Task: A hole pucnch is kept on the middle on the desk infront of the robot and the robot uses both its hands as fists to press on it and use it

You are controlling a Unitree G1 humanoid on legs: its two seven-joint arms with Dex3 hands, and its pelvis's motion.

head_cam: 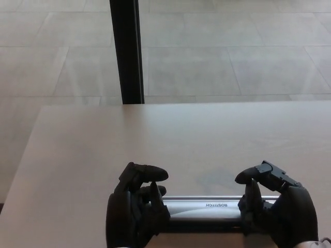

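Observation:
A long silver hole punch marked BOSTITCH lies crosswise near the desk's front edge, at the bottom of the head view. My left hand rests on its left end with fingers curled into a fist. On the right end sits my right hand, also curled into a fist. Both ends of the punch are hidden under the hands; only the middle bar shows.
The pale wooden desk stretches away beyond the punch. A black vertical post stands behind the desk's far edge, left of centre. Beyond it lies a tiled floor.

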